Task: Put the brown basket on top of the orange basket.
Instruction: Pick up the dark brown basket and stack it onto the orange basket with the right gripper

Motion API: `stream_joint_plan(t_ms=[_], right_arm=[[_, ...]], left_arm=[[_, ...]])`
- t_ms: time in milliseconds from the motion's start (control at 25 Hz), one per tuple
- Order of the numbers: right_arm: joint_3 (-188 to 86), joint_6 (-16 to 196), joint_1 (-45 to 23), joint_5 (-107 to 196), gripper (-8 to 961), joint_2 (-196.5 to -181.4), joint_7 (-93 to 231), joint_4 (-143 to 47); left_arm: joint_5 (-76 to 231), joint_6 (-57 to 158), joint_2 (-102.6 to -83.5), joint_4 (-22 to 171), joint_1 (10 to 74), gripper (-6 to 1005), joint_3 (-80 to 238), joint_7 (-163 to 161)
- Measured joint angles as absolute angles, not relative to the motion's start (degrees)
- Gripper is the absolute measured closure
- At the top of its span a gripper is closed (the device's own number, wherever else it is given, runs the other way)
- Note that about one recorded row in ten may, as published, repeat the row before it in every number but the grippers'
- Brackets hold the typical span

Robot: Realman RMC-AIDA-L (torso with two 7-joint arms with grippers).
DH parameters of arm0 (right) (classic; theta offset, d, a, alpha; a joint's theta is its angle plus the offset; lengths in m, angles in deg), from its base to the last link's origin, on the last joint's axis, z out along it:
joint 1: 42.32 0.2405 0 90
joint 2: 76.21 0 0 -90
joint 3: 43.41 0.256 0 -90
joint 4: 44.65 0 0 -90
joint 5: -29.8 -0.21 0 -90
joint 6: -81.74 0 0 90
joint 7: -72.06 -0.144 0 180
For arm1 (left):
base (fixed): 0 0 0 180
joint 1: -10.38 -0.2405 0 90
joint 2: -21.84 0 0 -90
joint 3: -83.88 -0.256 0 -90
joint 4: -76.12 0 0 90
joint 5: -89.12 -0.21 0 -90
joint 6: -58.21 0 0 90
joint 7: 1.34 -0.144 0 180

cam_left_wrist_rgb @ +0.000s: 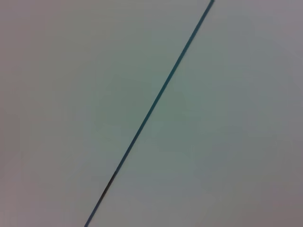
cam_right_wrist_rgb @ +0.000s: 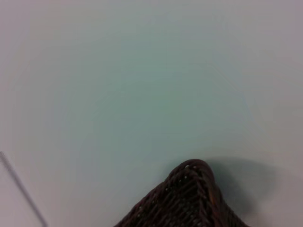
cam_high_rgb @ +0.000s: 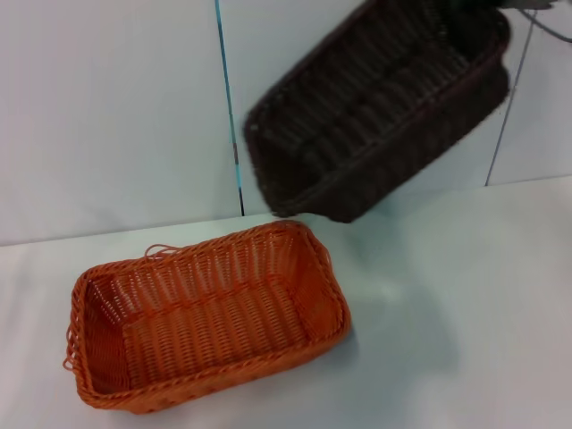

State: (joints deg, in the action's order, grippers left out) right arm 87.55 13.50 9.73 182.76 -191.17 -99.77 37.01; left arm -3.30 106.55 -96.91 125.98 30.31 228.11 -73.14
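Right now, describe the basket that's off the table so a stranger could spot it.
Start at the white table, where the orange basket sits. Up and to its right, the brown basket hangs tilted in the air. It is near-black and touches nothing below.

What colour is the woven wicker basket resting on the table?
Bright orange woven wicker basket, clearest in the head view.

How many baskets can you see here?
2. The orange basket sits on the white table, toward the robot's left. The brown basket hangs tilted in the air above and to its right, lifted off the table. No others show.
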Motion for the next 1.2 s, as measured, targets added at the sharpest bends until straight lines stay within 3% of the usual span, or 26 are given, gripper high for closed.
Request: stream_joint_plan(t_ms=[280,480,960,1200], right_arm=[[85.58,14.6,11.05,182.87,764,-194.42,-99.82,36.91],[83.95,14.25,11.17,182.27,764,-195.7,-100.03,37.35],[77.24,14.77,10.15,175.85,765,-196.77,-100.28,33.72],[73.58,16.14,10.14,172.9,764,-196.8,-100.29,31.59]], left_arm=[[-3.43,106.12,-96.66,125.74,30.82,204,227.8,-73.29],[-3.44,105.57,-96.32,125.51,31.46,204,227.77,-73.31],[-3.5,100.81,-93.64,124.63,33.54,203,228.11,-73.88],[-3.52,100.17,-93.32,124.53,33.88,203,228.11,-73.93]])
